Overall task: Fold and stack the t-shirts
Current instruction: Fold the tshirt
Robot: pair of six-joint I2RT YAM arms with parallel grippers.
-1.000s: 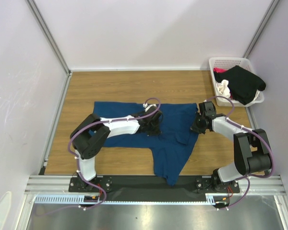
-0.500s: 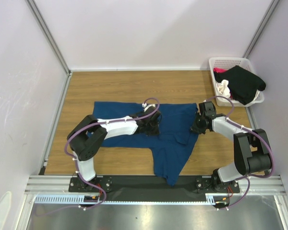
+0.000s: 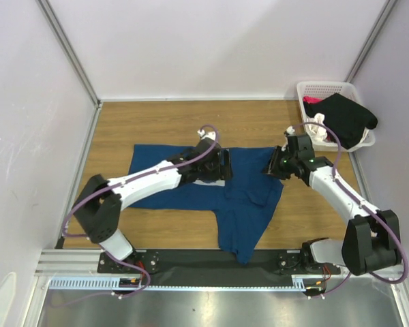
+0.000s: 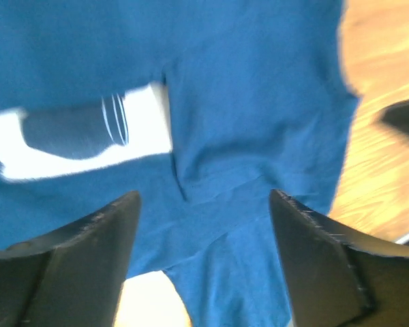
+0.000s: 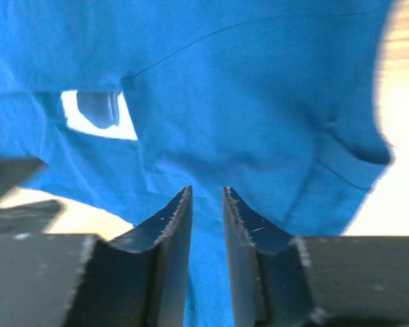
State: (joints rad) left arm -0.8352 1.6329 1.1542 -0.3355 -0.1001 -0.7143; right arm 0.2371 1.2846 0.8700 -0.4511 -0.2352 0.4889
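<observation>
A dark blue t-shirt (image 3: 245, 204) lies spread on the wooden table, its right part folded over and a lower part reaching toward the near edge. Its white print (image 4: 88, 139) shows in the left wrist view. My left gripper (image 3: 224, 167) hovers over the shirt's middle. It (image 4: 204, 197) is wide open, with only cloth below it. My right gripper (image 3: 270, 169) is over the shirt's right edge. A narrow gap stands between its fingers (image 5: 206, 192), and nothing is pinched in it. A black t-shirt (image 3: 344, 116) lies in the basket, with pink (image 3: 312, 100) and cream (image 3: 318, 125) cloth beside it.
The white lattice basket (image 3: 327, 86) stands at the back right corner of the table (image 3: 157, 122). Pale walls with metal posts close in the left, back and right sides. A metal rail with both arm bases runs along the near edge.
Both grippers were shut on the blue shirt and have opened, the left one wide. Both have lifted off the cloth, and the left arm has stretched out further.
</observation>
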